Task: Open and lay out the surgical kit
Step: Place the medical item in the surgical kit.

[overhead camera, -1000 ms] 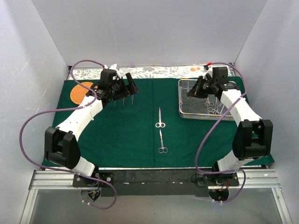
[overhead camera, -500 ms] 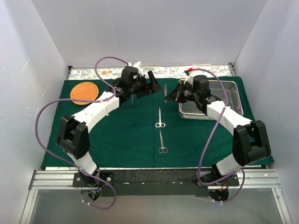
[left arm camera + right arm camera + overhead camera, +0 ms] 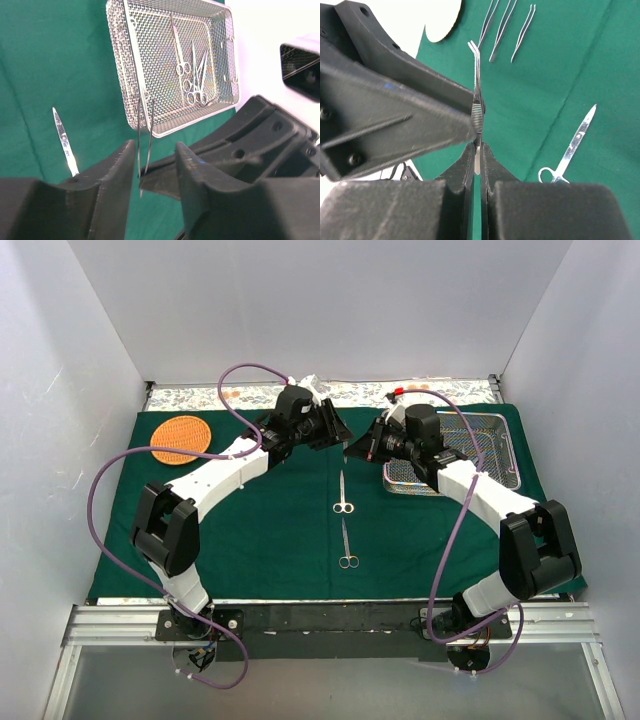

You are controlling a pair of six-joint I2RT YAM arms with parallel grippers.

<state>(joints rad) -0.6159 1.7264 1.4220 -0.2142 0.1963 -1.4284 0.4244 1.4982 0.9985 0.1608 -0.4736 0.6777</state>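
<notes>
**Green cloth wrap** (image 3: 270, 530): lying spread flat and carrying every item below.

**Wire-mesh tray** (image 3: 508, 462): sitting on the cloth's far right corner, with several instruments (image 3: 192, 80) waiting inside.

**Right gripper** (image 3: 477, 150): clamping tight on the base of a bent-tip forceps (image 3: 477, 100) and holding it in the air over the far middle of the cloth, just left of the tray.

**Left gripper** (image 3: 155, 152): standing partly open, its fingers flanking the forceps' two prongs but not yet pinching from both sides.

**Scissors** (image 3: 343, 495): two pairs lying end to end at the cloth's centre.

**Tweezers** (image 3: 510, 30): three lying side by side farther left.

**Risk:** if the right gripper is letting go before the left jaws finish closing, the forceps is probably falling towards the scissors. The thin, springy prongs may be twisting or sliding sideways under an uneven squeeze. The two gripper bodies are crowding each other and could knock together.

**Change:** a second earlier the left gripper was hanging wide open near the orange basket (image 3: 181, 437), and the right was over the tray. Both have been swinging inward, with the left jaws narrowing. The scissors are not moving.
</notes>
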